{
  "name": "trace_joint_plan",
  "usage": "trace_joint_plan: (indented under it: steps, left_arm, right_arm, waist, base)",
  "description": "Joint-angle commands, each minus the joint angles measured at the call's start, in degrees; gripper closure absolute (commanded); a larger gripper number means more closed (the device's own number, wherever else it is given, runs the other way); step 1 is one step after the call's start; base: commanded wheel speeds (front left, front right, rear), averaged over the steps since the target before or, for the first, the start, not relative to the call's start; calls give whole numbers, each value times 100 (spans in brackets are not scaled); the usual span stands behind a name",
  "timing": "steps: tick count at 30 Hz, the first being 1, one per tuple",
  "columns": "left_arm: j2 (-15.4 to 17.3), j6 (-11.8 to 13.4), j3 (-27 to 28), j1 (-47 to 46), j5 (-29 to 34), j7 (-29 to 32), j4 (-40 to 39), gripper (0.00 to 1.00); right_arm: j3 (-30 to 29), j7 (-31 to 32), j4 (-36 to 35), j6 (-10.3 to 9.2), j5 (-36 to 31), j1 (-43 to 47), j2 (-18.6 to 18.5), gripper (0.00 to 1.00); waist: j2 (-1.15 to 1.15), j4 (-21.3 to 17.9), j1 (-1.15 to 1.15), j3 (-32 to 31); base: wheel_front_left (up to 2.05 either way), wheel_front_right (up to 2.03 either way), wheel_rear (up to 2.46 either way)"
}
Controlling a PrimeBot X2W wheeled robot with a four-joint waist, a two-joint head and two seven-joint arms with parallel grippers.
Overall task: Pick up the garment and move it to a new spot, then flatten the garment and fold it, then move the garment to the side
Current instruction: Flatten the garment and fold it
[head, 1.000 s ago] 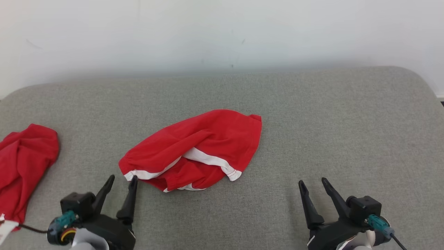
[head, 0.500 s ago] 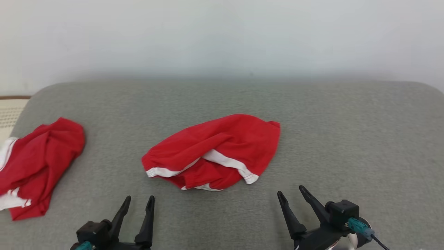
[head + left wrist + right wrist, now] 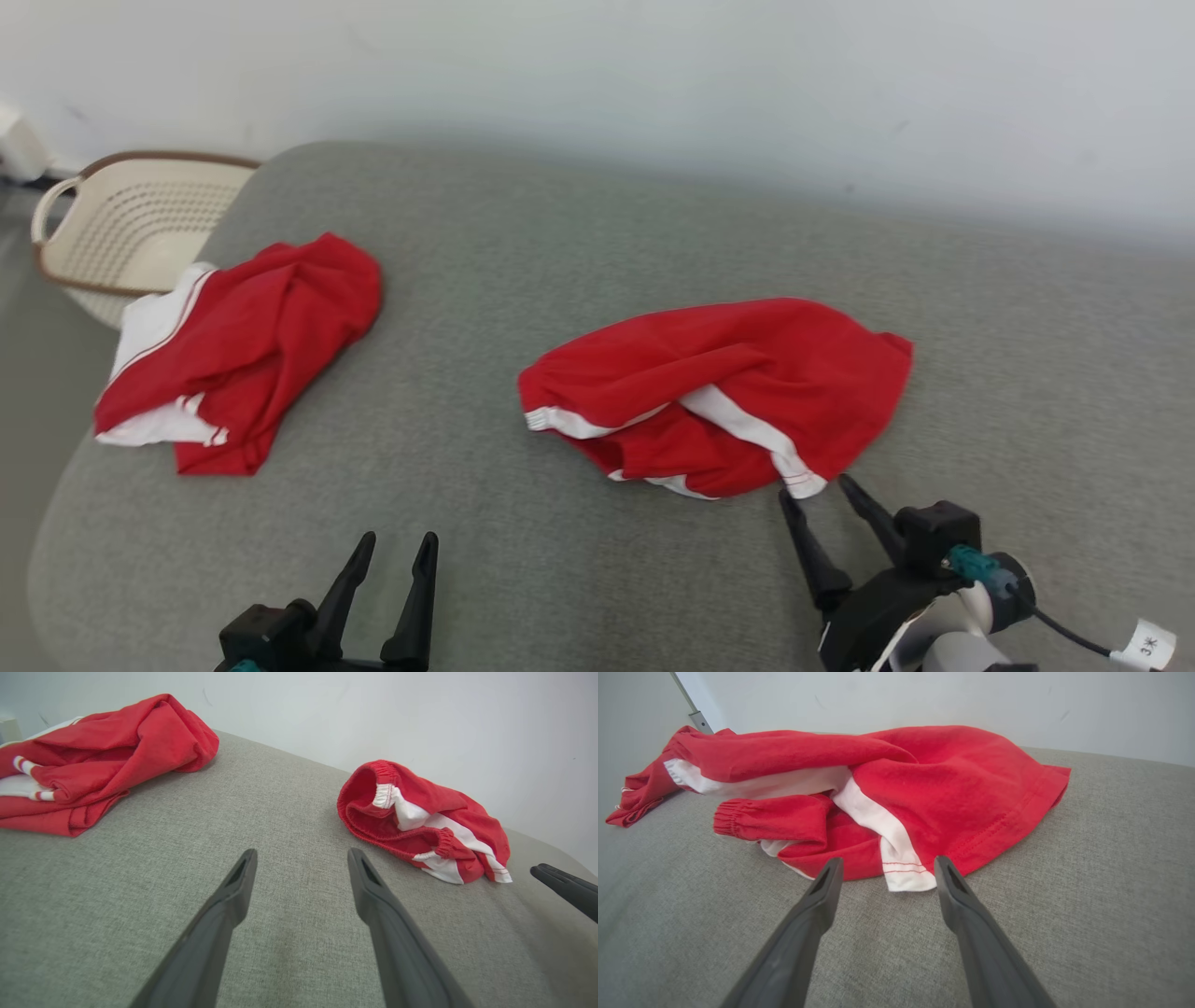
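Nearest to us, the left gripper [image 3: 400, 539] is hanging low over bare grey woven upholstery [image 3: 579, 588]. Its two long, dark, tapered fingers are standing wide apart with nothing between them. Over on the right, the right gripper [image 3: 814, 487] is gaping just as wide and just as empty. Its pointed tips are sitting right at the near edge of the red garment [image 3: 738, 364], one on either side of a white hemmed corner with red stitching. Whether they're touching the cloth, I cannot tell. The garment itself is lying crumpled in the middle of the cushion. It's a soft jersey knit in a rounded mound, with white side stripes showing and a gathered elastic band facing left. Further out to the left, well apart, a second red-and-white piece of clothing [image 3: 261, 336] is lying bunched near the cushion's rounded corner. Beyond that corner a cream perforated basket [image 3: 121, 224] with a brown rim is peeking in, and a plain pale wall [image 3: 653, 75] is running across the back.
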Motion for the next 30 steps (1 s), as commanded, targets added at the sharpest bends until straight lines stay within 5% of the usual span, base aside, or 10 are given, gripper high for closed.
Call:
trace_joint_plan:
  steps: [1, 10, 12, 13, 22, 30]
  left_arm:
    - [0, 4, -15, 113, -42, -22, -42, 0]
    - [-1, 3, -253, 62, -231, -22, -128, 0]
    - [2, 3, -301, 25, -268, -22, -148, 0]
    - [0, 3, -333, 7, -290, -22, -158, 0]
    - [-1, 30, -441, -38, -318, -22, -198, 0]
    - [3, 18, -401, 44, -403, -22, -174, 0]
  right_arm:
    - [-79, -4, 102, -6, -66, -91, -15, 0]
    - [-398, -4, 706, -6, -353, -329, -40, 4]
    - [-538, -3, 855, -6, -418, -397, -44, 60]
    - [-683, -2, 915, -7, -432, -428, -40, 100]
    - [-1342, -4, 310, -7, -844, -140, -78, 100]
    - [-1478, -3, -1160, -6, -862, 637, -557, 100]
  waist:
    - [0, 397, -1, 206]
    - [0, 698, -1, 421]
    - [0, 728, -1, 464]
    - [0, 736, -1, 481]
    - [0, 419, -1, 430]
    - [0, -436, -1, 95]
  base:
    - [0, 0, 0]
    - [0, 0, 0]
    - [0, 0, 0]
    - [0, 0, 0]
    - [0, 0, 0]
    - [0, 0, 0]
